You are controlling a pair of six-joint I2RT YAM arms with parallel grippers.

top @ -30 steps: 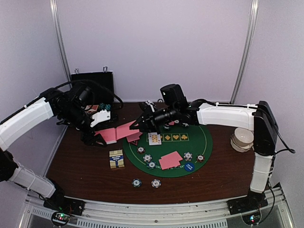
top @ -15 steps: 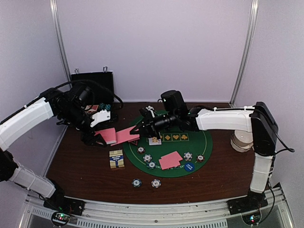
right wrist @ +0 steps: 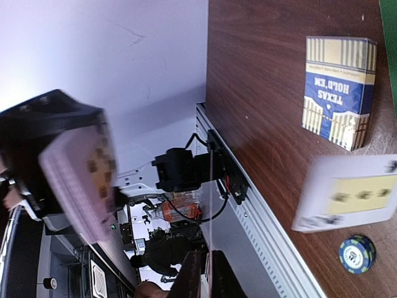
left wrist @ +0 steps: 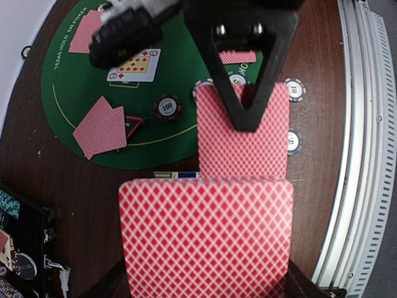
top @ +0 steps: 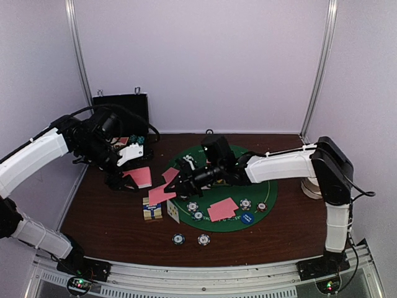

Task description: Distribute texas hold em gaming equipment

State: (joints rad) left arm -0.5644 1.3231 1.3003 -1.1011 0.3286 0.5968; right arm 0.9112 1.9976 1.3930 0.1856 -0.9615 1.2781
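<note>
Right arm has swung left and nearer, carrying a pink card past the mat's left edge. Left hand clamps the deck, well left of the mat. Right hand looks pinched shut on that card, which points near-left; the mat lies to its right. Beneath are the box and a loose face-up card in mid-air, with chips close by.
</note>
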